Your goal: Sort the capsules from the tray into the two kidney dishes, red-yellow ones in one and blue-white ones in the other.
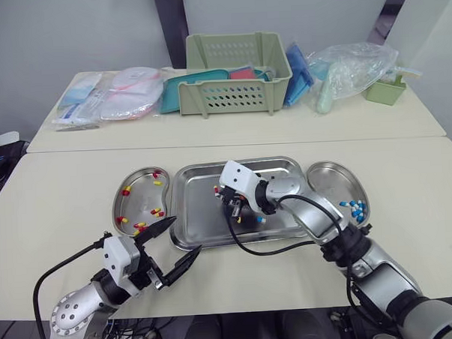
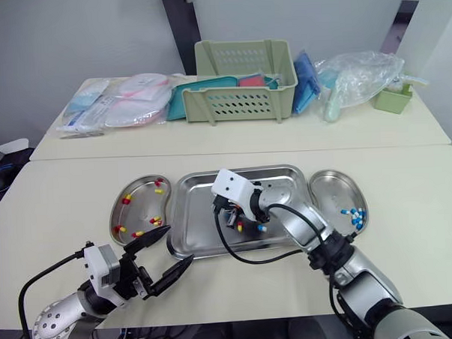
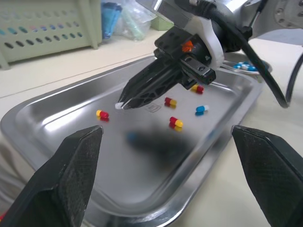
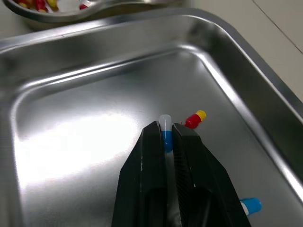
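Capsule (image 4: 164,122), blue-white, we see pinched between right gripper (image 4: 164,128) tips over the tray (image 1: 184,216); left gripper (image 1: 184,235) spread wide, empty, at tray's front-left corner.

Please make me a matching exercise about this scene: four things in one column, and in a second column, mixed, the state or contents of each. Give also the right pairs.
Things
1. left kidney dish
2. right kidney dish
3. right gripper
4. left gripper

States
A. shut on a blue-white capsule over the tray
B. holds red-yellow capsules
C. open and empty, by the tray's near corner
D. holds blue-white capsules

Pairs: 1-B, 2-D, 3-A, 4-C
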